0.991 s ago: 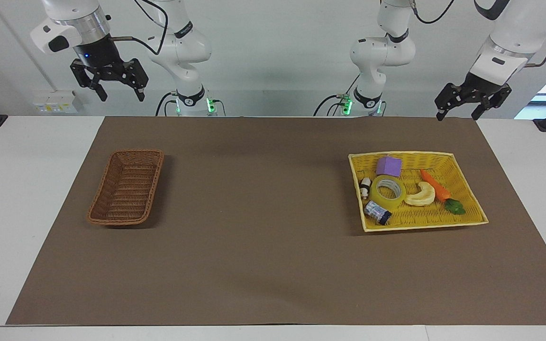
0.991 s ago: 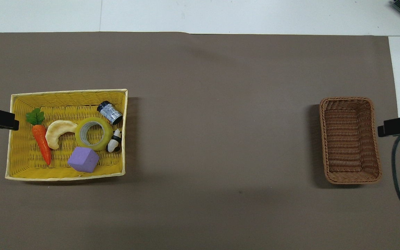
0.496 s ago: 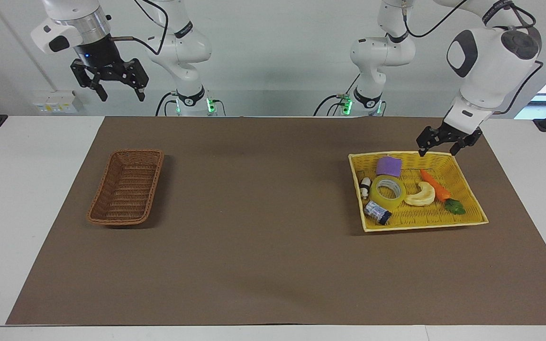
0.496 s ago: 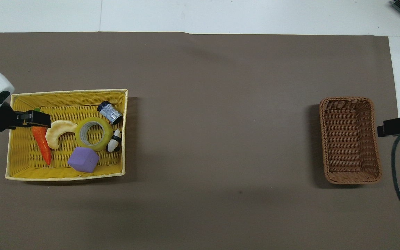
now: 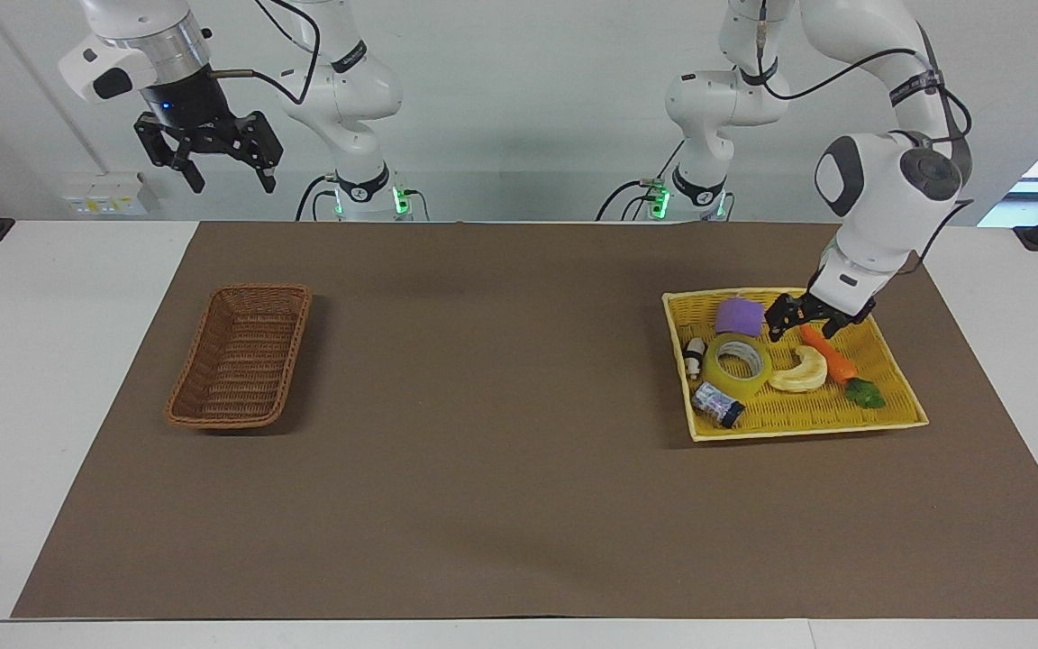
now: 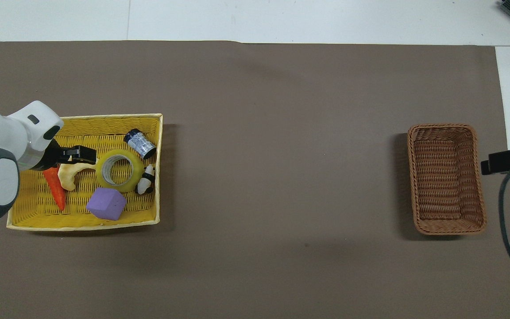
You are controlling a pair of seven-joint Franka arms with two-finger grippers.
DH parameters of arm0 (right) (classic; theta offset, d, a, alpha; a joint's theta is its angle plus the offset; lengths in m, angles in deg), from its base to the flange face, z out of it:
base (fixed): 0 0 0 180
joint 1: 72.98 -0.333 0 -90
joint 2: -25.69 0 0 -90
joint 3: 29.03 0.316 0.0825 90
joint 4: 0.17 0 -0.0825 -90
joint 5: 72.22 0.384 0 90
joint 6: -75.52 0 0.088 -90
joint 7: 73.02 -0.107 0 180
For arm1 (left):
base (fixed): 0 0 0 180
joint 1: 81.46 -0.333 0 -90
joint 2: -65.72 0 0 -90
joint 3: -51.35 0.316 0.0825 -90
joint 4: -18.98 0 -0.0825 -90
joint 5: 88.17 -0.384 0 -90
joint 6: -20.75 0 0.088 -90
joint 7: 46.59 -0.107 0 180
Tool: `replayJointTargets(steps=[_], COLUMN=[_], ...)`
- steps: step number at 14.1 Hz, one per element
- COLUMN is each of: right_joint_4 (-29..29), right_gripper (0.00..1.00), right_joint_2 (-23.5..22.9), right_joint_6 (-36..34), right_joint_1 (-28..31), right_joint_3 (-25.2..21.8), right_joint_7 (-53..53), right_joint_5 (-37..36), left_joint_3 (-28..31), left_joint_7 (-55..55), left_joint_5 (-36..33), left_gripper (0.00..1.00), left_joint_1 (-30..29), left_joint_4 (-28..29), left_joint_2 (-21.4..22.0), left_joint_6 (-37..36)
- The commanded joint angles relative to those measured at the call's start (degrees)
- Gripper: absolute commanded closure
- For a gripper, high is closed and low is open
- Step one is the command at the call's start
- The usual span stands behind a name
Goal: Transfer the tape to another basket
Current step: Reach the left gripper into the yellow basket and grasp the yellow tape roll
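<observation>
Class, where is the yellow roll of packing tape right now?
The yellow roll of packing tape lies in the bright yellow woven tray at the left arm's end, between the pale crescent slice and small panda figure.

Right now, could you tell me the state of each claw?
Left claw: open, empty, over the yellow basket.
Right claw: open, empty, waiting.

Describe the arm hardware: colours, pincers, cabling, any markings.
Both arms are glossy white with rounded joint housings and dark grey end caps. Black cables run along the links; green lights glow at both bases. The right pincer is black with two fingers, under a silver ring and a black wrist with a blue light. The left pincer is black, on a white wrist.
</observation>
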Motion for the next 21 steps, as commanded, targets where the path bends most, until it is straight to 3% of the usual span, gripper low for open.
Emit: replayJointTargets(steps=[1, 3, 7, 9, 12, 18, 21], right_joint_4=[-0.19, -0.27, -0.19, -0.1, -0.01, 0.08, 0.34], right_gripper=[0.0, 0.0, 0.0, 0.0, 0.0, 0.0, 0.0], right_joint_2=[0.3, 0.39, 0.39, 0.39, 0.39, 0.39, 0.3], right_joint_6=[-0.29, -0.37, -1.08, -1.6, -1.87, -3.1, -2.49], right_joint_1=[0.49, 0.49, 0.49, 0.49, 0.48, 0.49, 0.4], right_joint_3=[0.25, 0.25, 0.25, 0.25, 0.25, 0.25, 0.25], right_joint_7=[-0.28, -0.28, -0.1, -0.1, -0.01, -0.1, -0.19], right_joint_5=[0.9, 0.9, 0.9, 0.9, 0.9, 0.9, 0.55], left_joint_3=[0.2, 0.2, 0.2, 0.2, 0.2, -0.06, -0.67], left_joint_7=[1.69, 3.18, 5.99, 5.91, 6.0, 6.26, 6.53], left_joint_5=[1.74, 4.11, 4.83, 4.83, 4.83, 5.44, 9.57], left_gripper=[0.22, 0.48, 0.67, 0.97, 1.0, 1.0, 1.0], left_joint_1=[1.03, 1.12, 1.12, 1.12, 1.03, 1.03, 1.12], left_joint_4=[2.22, 4.86, 6.36, 6.72, 3.13, -11.28, -15.86], left_joint_2=[-3.3, -3.48, -5.15, -5.24, -5.94, -5.42, -5.07], left_joint_6=[5.56, 8.03, 8.56, 8.74, 6.29, -8.2, -11.65])
